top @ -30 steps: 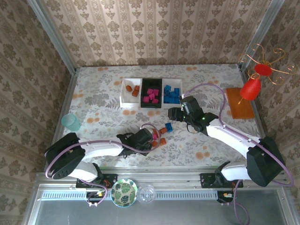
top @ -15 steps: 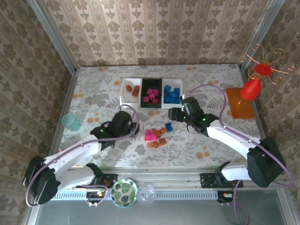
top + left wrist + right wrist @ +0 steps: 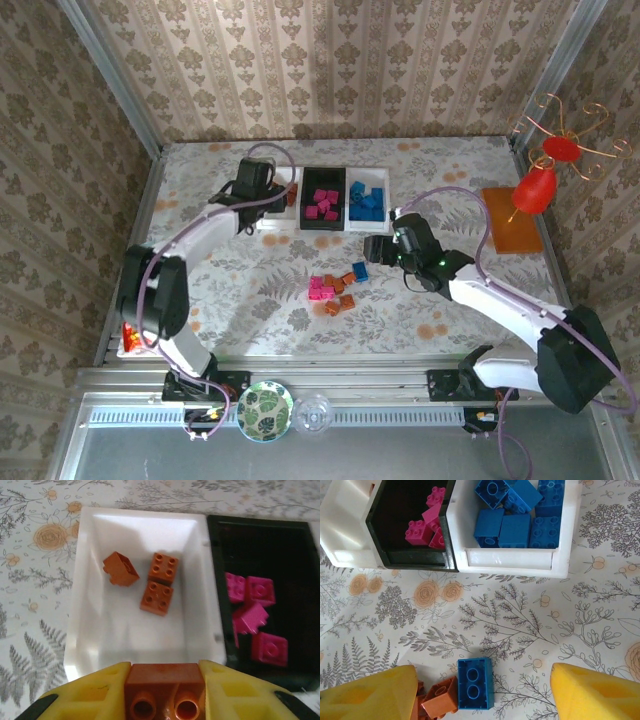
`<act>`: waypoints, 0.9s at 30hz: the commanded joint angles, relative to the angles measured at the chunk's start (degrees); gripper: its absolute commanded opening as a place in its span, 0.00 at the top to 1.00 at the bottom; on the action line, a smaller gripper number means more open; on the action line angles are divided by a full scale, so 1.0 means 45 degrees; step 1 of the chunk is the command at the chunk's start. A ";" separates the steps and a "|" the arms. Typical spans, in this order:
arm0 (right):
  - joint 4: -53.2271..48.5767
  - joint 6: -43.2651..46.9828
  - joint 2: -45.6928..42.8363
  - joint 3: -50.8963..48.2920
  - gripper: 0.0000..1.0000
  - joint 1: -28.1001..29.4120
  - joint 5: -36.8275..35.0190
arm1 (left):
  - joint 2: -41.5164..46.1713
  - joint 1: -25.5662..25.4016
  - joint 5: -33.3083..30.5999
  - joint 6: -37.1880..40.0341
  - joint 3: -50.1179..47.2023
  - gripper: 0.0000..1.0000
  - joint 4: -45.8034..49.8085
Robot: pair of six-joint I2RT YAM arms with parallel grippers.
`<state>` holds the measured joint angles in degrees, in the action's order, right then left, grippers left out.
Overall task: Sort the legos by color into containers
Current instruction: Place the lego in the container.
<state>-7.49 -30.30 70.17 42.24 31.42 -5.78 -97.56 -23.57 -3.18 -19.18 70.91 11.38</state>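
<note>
Reaching far-left over the left white bin (image 3: pixel 100 625), my left gripper (image 3: pixel 165 692) pinches an orange brick (image 3: pixel 162 676); my right gripper (image 3: pixel 481 692) is spread wide.

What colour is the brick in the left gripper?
Orange-brown. The brick shows best in the left wrist view, pinched between yellow fingers.

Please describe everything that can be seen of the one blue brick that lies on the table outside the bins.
The blue brick is small, oblong and of glossy plastic, with two round tubes showing in its hollow underside. It lies flat, studs down, on the flowered table, in front of the white bin of blue bricks. An orange brick seems to touch one side. The right gripper hangs open above it.
</note>
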 commanded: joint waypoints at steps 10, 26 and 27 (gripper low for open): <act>-0.0522 -0.0181 -0.0578 -0.0573 0.27 0.0238 0.0500 | -0.0725 -0.0359 0.0524 0.0024 0.1343 0.30 -0.0194; -0.0586 0.0087 0.1646 -0.0714 0.27 0.3680 0.1288 | 0.7531 -0.3057 0.1993 -0.1769 -0.5875 0.00 -0.2311; -0.0581 0.0070 0.1815 -0.0705 0.27 0.3897 0.1168 | 0.7926 -0.3079 0.2106 -0.1876 -0.6250 0.00 -0.2279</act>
<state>-8.60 -30.22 76.69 39.92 46.85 -0.73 -65.28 -37.10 3.07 -24.12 46.50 1.45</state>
